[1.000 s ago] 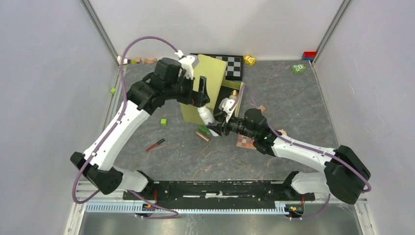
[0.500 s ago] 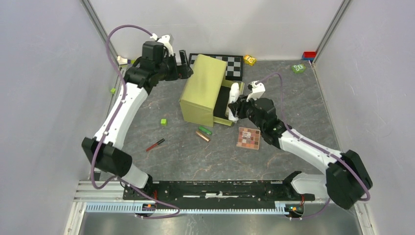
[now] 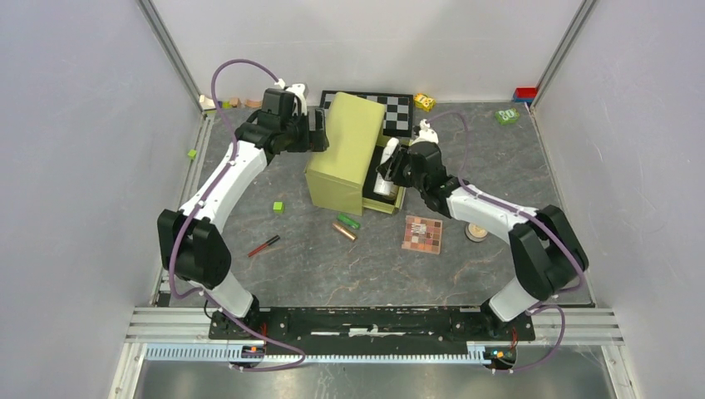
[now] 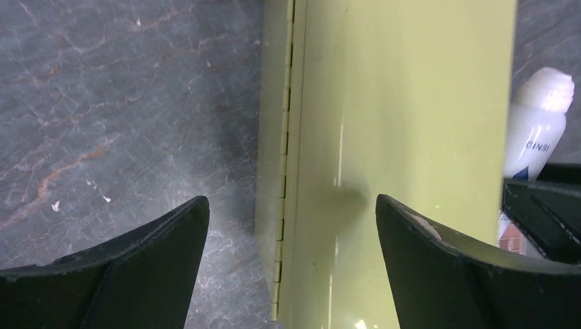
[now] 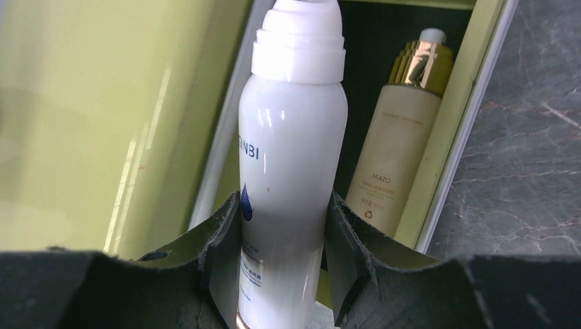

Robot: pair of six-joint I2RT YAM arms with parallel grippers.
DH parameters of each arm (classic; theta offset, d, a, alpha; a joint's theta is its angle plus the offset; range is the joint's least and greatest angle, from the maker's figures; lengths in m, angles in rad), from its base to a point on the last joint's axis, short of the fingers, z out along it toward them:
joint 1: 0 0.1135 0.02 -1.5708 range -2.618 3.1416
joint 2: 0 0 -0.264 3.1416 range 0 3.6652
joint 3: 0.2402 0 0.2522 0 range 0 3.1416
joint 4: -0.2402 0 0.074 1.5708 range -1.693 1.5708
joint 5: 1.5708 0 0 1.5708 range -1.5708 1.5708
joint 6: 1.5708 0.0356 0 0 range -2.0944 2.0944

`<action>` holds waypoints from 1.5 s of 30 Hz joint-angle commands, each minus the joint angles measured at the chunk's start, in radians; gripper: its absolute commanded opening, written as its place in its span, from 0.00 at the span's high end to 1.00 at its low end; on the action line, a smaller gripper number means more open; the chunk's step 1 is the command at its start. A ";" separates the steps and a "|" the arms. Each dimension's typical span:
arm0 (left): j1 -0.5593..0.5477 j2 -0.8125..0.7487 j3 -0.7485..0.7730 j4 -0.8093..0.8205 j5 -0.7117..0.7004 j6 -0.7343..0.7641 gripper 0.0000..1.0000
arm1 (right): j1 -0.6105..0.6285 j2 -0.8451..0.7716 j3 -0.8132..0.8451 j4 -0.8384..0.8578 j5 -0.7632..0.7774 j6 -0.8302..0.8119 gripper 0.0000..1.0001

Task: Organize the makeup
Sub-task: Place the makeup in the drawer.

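Observation:
An olive-green box stands at the table's middle, drawer pulled out on its right side. My right gripper is shut on the white bottle and holds it over the box's dark inside, beside the beige gold-capped bottle lying there. From above, that right gripper is at the box's open right side. My left gripper is open, its jaws on either side of the lid's hinged edge. On the table lie the eyeshadow palette, a round compact, green tube, bronze tube and red pencil.
A chequered board lies behind the box. A small green cube sits left of the box, and small blocks line the back edge. Grey walls close in the table on three sides.
My right gripper carried the white bottle from in front of the box down to the box opening. My left gripper swung off the box to its back left side.

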 commanded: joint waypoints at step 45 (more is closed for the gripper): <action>-0.018 -0.007 -0.059 0.082 0.057 0.074 0.11 | -0.100 0.316 0.456 -0.193 -0.019 -0.361 0.48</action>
